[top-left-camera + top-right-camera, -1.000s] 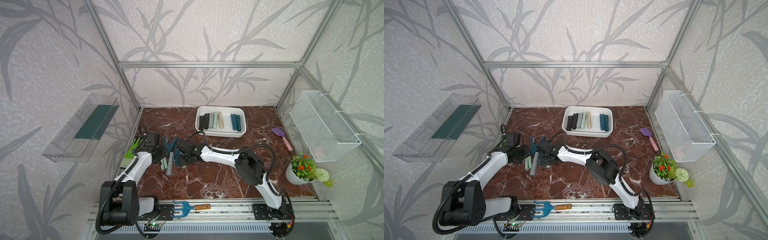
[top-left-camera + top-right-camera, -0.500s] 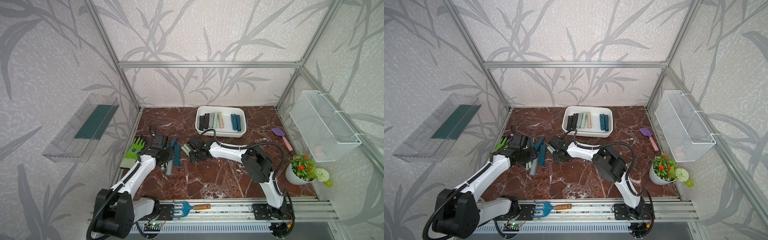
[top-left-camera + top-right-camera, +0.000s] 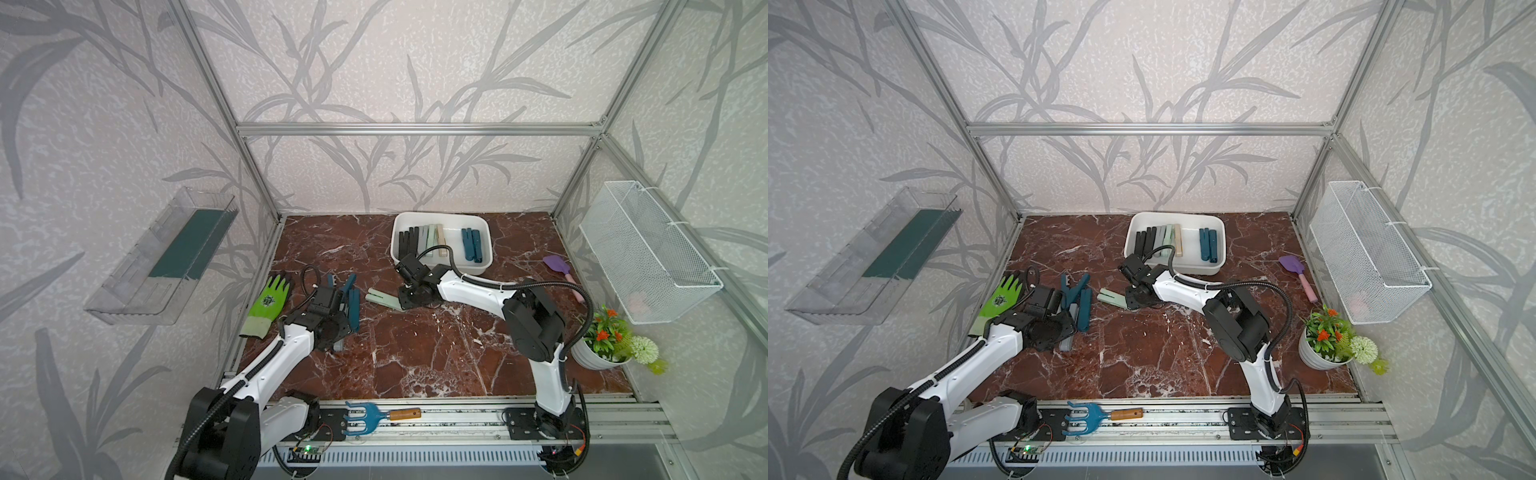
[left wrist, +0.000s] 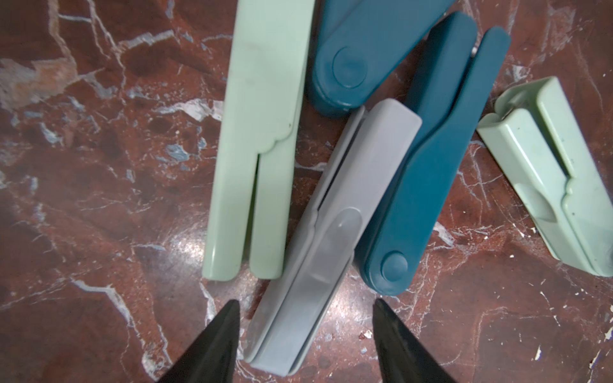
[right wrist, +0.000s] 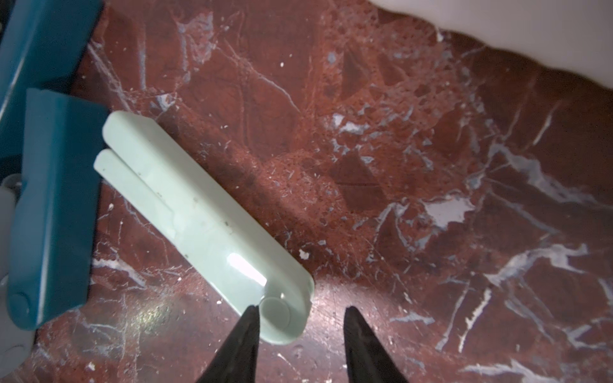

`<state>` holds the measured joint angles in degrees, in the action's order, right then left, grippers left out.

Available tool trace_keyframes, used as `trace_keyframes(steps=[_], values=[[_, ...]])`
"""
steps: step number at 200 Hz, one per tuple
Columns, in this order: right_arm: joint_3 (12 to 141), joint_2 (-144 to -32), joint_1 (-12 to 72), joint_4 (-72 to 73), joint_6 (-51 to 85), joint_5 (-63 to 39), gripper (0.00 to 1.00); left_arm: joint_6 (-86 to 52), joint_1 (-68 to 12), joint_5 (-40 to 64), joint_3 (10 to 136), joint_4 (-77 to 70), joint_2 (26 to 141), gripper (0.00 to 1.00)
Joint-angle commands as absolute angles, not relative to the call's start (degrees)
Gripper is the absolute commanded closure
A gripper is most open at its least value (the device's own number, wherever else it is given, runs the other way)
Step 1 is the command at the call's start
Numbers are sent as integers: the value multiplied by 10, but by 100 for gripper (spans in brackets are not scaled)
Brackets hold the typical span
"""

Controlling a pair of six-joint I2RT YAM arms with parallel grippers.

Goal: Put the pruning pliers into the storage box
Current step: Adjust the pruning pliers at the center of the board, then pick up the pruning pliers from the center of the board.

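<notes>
Marble worktop, red and white-veined, carries in both top views the smooth white storage box holding slim pruning pliers; left wrist view, my left pincer gapes astride matte grey pliers; right wrist view, my right pincer stands open around glossy mint pliers.

Both top views are lit brightly and evenly from above, and only soft, short shadows are cast under the arms onto the marble table. Wide-angle stretching is seen toward the edges and corners. The wrist views are rendered dimmer and warmer. Glare patches are reflected from the marble, and a bright highlight is seen on the mint pliers. The grey pliers are slightly softened by blur. The storage box is washed out and out of focus.
</notes>
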<state>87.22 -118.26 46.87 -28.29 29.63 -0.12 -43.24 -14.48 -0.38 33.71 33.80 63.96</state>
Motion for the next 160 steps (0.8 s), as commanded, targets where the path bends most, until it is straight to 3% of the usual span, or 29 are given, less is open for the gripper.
trace_keyframes(steps=[1, 65, 160], values=[[876, -1166, 455, -280, 248, -46, 54, -451, -151, -17, 321, 337, 633, 36], [865, -1113, 406, -286, 221, -61, 51, -458, -168, -34, 301, 328, 644, 40], [836, -1082, 374, -284, 222, -42, 51, -452, -189, -56, 332, 332, 682, 71]])
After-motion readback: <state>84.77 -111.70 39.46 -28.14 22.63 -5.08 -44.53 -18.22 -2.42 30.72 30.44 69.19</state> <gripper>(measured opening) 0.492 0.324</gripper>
